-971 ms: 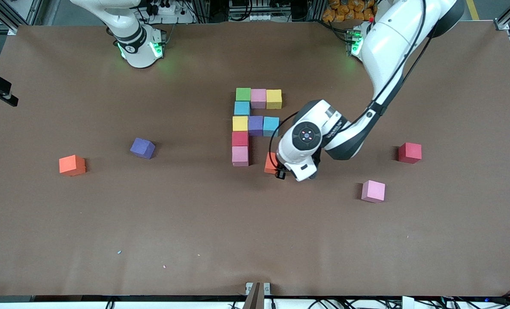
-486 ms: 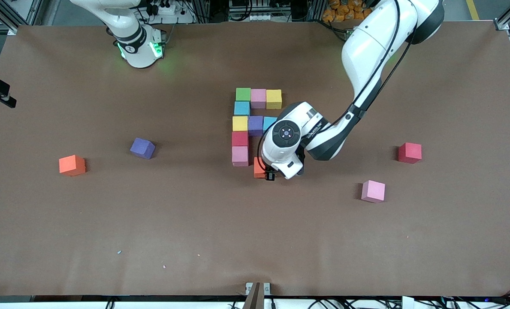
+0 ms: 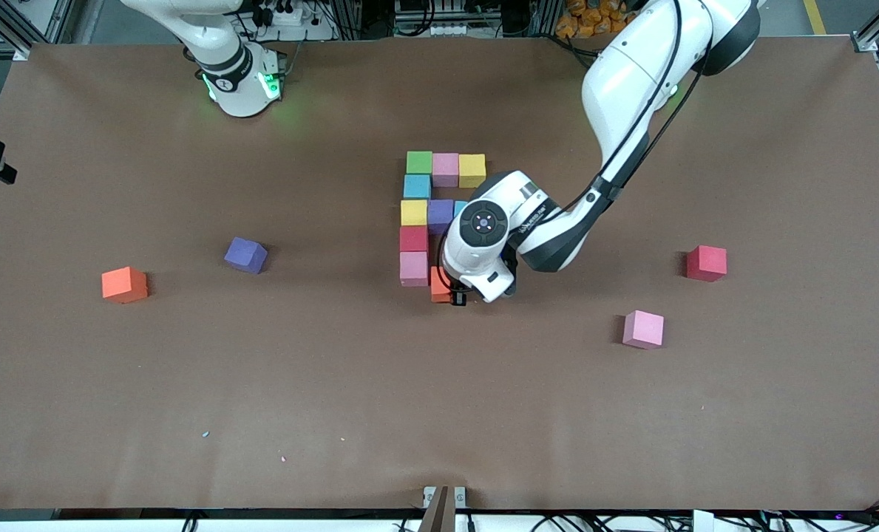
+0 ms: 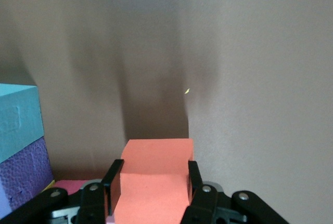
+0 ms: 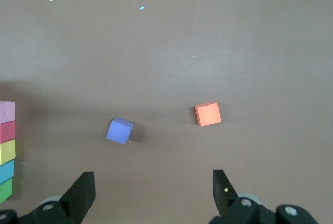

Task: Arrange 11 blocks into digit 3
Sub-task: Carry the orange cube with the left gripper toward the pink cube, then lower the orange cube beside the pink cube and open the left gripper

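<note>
My left gripper (image 3: 450,294) is shut on an orange block (image 3: 438,287), low and right beside the pink block (image 3: 413,267) at the near end of the figure's column. In the left wrist view the orange block (image 4: 156,156) sits between my left gripper's (image 4: 153,176) fingers. The figure holds green (image 3: 419,162), pink (image 3: 445,168), yellow (image 3: 472,169), light blue (image 3: 417,186), yellow (image 3: 414,213), purple (image 3: 440,214), a partly hidden light blue (image 3: 460,207), red and pink blocks. My right gripper (image 5: 153,182) is open and empty, high over the table and out of the front view.
Loose blocks lie apart on the table: purple (image 3: 245,255) and orange (image 3: 124,284) toward the right arm's end, red (image 3: 706,263) and pink (image 3: 643,329) toward the left arm's end. The right wrist view shows the loose purple (image 5: 119,131) and orange (image 5: 207,114) blocks.
My left gripper has carried the orange block toward the right arm's end, up to the pink block at the column's near end. The loose blocks have not moved.
</note>
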### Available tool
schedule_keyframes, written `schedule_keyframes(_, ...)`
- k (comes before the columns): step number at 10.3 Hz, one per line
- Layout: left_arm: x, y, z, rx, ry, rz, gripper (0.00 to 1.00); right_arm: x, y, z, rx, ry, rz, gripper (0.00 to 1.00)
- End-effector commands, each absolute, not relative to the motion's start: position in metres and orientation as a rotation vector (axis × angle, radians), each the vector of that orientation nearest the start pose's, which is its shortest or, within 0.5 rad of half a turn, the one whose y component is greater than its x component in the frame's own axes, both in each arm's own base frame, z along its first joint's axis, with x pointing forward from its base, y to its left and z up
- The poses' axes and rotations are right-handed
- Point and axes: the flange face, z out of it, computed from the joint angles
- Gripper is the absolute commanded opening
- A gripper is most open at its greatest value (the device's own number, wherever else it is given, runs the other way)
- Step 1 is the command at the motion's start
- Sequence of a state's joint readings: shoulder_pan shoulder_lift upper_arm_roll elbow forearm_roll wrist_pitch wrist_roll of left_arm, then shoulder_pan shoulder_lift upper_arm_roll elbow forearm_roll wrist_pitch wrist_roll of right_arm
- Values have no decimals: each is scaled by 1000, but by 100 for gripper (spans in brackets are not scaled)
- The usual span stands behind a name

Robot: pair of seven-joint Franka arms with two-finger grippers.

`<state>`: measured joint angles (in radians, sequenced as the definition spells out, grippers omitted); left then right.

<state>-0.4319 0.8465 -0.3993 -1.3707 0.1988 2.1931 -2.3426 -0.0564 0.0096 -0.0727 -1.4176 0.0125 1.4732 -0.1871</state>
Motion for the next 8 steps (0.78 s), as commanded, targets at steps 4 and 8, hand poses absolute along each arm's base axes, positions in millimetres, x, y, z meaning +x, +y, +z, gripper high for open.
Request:
schedule_keyframes(4,537,-493,225,-2245,-2184,205,0,541,-80,688,-3136,-80,-79,100)
schedule_keyframes(8,521,-491,220,-2220,-2114,197,0,541,-82,688,-3136,-73,-82,100)
